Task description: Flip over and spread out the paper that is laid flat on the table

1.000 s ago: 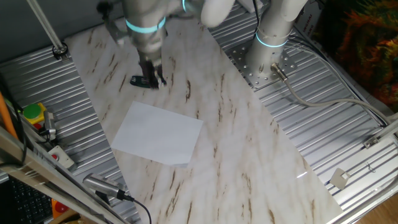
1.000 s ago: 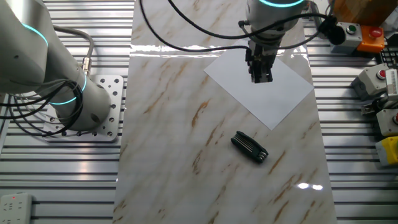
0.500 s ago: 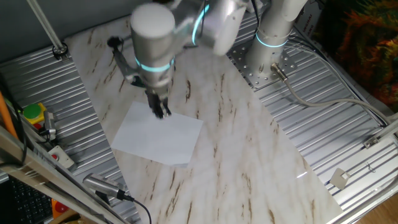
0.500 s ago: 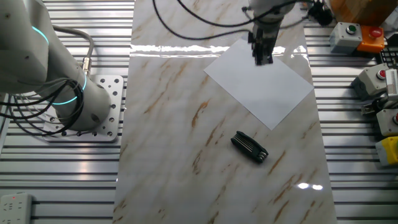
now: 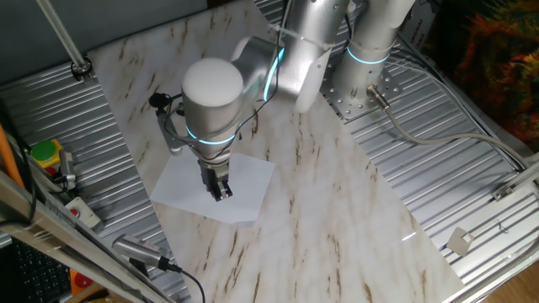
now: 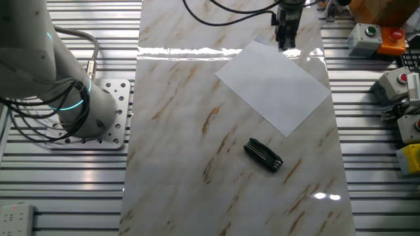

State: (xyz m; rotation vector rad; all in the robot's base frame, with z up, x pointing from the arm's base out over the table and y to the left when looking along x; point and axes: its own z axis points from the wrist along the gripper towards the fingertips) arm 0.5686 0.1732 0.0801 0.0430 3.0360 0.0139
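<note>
White marbled desk point(image 6: 177, 131) carried the flat paper point(image 6: 274, 85); the end effector point(image 5: 221, 190), fingers open or not I can't tell, should catch an edge gently.

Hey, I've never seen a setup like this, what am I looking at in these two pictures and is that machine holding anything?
It is one grey robot arm bolted beside a white marble-patterned table. Two fixed cameras film the same table from opposite sides. At the arm's tip is a small two-finger hand, pointing down over a plain white sheet of paper lying flat. A folded black tool lies on the table apart from the paper; the arm hides it in one view. The hand holds nothing that I can see; whether its fingers are open is unclear.
</note>
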